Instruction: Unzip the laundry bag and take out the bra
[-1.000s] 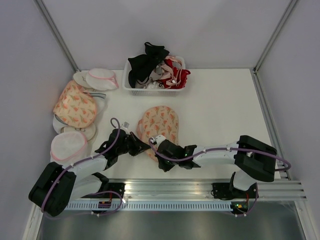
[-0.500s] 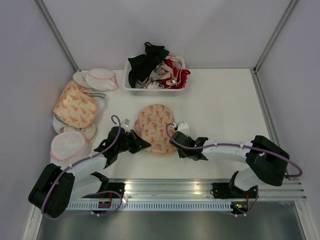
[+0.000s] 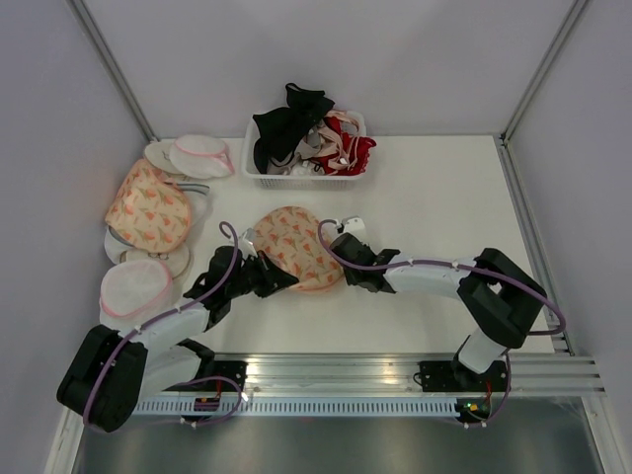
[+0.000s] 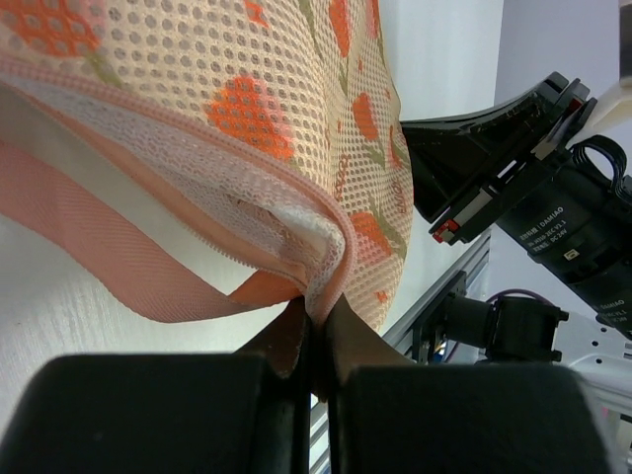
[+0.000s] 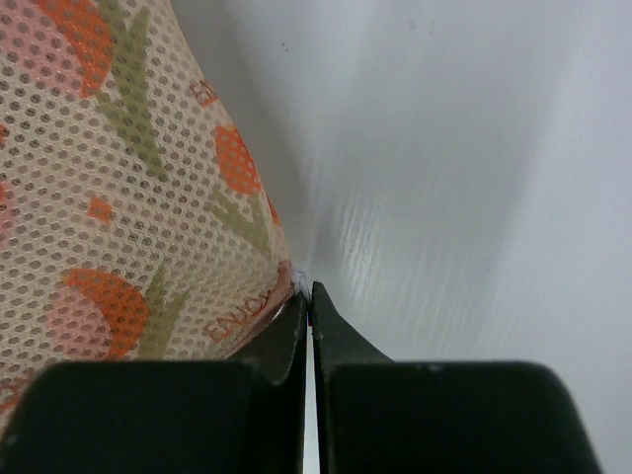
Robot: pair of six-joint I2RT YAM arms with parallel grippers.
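- The laundry bag (image 3: 294,247) lies on the white table (image 3: 434,197), in front of the basket (image 3: 259,178) and between the two claws.
- The left claw (image 3: 288,280) meets the bag at its near-left edge. The right claw (image 3: 336,260) meets it at the right edge, so the bag is held from both sides.
- In the left wrist view, the left claw (image 4: 316,331) is clenched on the bag's pink rim (image 4: 148,267). A fold of peach mesh and seam is drawn down between the pressed-together fingers.
- The printed dome of the bag (image 4: 296,89) rises above and beyond that pinch, and the right arm's black wrist shows just past it.
- In the right wrist view, the right claw (image 5: 308,301) is also clenched, its fingers touching at the bag's lower rim where it meets the table.
- What it pinches there is tiny, perhaps the zipper tab or just the rim tape; I cannot tell which.
- The printed mesh of the bag (image 5: 118,197) fills the left of that view, touching the claw's left finger, with bare table to the right.
- The basket holds a black bra (image 3: 286,123) and a red bra (image 3: 351,153).
- A second printed pouch (image 3: 148,205) and white mesh pouches (image 3: 202,153) lie well apart, at the table's left edge.
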